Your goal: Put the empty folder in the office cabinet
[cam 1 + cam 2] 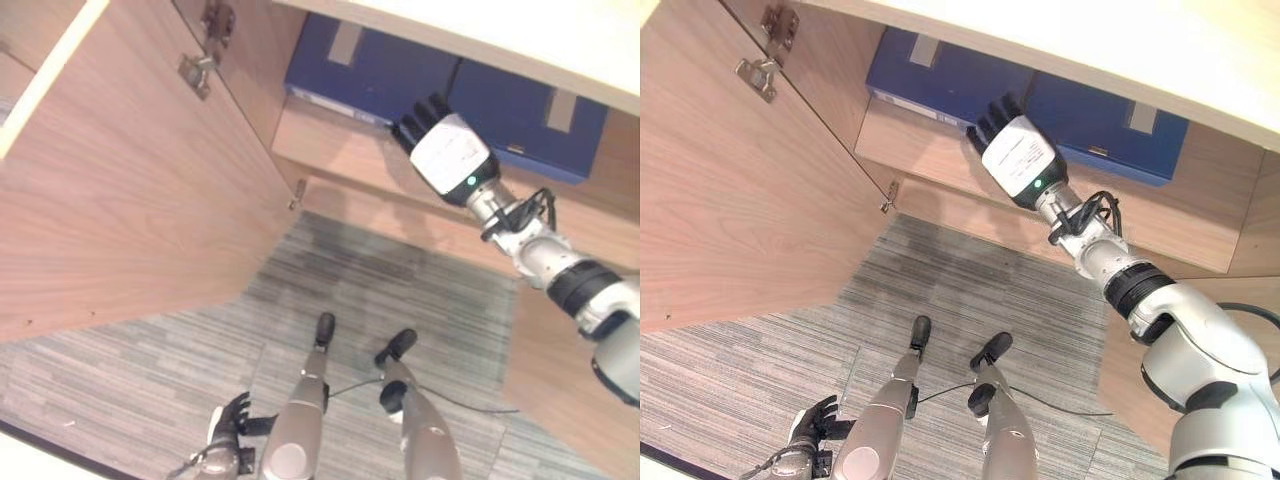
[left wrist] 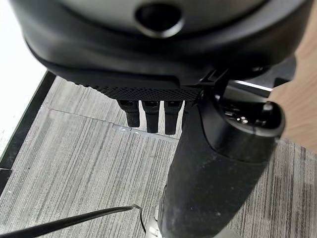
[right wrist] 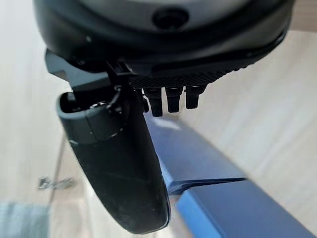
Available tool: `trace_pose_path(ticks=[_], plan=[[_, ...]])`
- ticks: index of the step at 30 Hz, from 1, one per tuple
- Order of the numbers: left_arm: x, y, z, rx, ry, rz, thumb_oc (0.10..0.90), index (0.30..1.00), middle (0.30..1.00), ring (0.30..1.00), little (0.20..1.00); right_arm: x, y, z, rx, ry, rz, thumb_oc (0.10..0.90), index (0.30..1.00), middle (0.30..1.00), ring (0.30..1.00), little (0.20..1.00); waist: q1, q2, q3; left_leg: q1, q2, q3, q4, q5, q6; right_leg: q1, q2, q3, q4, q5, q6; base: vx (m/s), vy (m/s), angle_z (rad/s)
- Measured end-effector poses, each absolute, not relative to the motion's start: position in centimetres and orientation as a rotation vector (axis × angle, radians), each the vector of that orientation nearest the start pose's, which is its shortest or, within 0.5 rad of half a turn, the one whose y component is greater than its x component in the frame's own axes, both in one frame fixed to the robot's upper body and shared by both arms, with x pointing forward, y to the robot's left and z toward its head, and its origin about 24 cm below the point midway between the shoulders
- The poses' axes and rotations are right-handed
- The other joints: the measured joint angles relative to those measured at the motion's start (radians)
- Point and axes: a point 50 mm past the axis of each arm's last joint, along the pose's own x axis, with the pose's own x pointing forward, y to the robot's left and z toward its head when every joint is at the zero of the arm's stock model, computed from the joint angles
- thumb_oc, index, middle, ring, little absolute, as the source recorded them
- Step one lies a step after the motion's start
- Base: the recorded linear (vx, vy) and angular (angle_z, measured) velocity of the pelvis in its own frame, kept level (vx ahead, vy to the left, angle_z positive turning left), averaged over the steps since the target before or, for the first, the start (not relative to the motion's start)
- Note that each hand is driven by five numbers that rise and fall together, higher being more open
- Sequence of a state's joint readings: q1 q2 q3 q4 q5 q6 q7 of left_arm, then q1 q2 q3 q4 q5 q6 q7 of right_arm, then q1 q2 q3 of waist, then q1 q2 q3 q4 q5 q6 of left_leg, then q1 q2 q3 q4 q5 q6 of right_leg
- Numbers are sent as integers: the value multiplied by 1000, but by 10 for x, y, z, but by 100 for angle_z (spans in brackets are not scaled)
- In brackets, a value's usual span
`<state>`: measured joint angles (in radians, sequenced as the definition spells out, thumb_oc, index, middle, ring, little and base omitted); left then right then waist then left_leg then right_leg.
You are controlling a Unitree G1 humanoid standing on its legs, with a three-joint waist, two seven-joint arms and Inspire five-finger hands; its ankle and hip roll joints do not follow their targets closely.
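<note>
Two blue folders lie side by side on the shelf inside the open office cabinet: a left folder (image 1: 350, 70) and a right folder (image 1: 525, 115). My right hand (image 1: 450, 150) reaches up into the cabinet with its fingers straight. Its fingertips (image 1: 992, 115) hover over the right end of the left folder, close to where the two meet. In the right wrist view the blue folder (image 3: 198, 158) sits just past the thumb (image 3: 124, 163), with nothing grasped. My left hand (image 1: 232, 428) hangs low by my side, fingers relaxed, holding nothing.
The wooden cabinet door (image 1: 120, 180) stands wide open on the left, with its hinges (image 1: 197, 70) near the top. The shelf's wooden front edge (image 1: 340, 150) runs below the folders. A pale cabinet top (image 1: 520, 40) overhangs them. Grey striped carpet (image 1: 390, 280) covers the floor.
</note>
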<state>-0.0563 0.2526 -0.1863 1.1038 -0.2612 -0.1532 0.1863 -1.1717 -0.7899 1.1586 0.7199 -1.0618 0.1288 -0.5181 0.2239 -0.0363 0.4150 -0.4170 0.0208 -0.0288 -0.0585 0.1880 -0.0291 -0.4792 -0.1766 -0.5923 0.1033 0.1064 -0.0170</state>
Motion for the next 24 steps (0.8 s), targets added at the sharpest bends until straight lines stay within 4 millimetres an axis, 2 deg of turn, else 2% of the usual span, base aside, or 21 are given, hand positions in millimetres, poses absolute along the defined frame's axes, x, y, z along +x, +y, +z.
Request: trace_pose_path(ticks=[2,5,9,14,24], plan=[[148,234,-136,189,891,271,800,900,900,900,900,391,-170,197,-2419,-837,-41,800,900,900,900,900,4,0,0,-1,0,-1,0,0,0,0,0,-1,0,0,0,0,0,0],[147,235,-137,182,895,279,800,900,900,900,900,399,-161,194,-2598,-832,36,800,900,900,900,900,7,2,-1,-1,1,-2,0,1,-2,0,1,-1,-1,1,0,0,0,0],[146,235,-137,182,898,278,800,900,900,900,900,404,-164,185,-2716,-759,82,800,900,900,900,900,22,2,-1,-1,3,-2,0,0,-3,0,3,-1,-1,1,0,0,0,0],[146,235,-137,180,897,276,800,900,900,900,900,409,-168,179,-2795,-660,109,800,900,900,900,900,27,2,-1,-2,4,-4,0,2,-5,1,4,-3,-2,1,0,0,0,0],[145,234,-138,185,898,266,800,900,900,900,900,415,-186,178,-2830,-481,64,800,900,900,900,900,33,7,-4,-6,7,-10,0,4,-7,1,8,-7,-4,1,0,0,1,1]])
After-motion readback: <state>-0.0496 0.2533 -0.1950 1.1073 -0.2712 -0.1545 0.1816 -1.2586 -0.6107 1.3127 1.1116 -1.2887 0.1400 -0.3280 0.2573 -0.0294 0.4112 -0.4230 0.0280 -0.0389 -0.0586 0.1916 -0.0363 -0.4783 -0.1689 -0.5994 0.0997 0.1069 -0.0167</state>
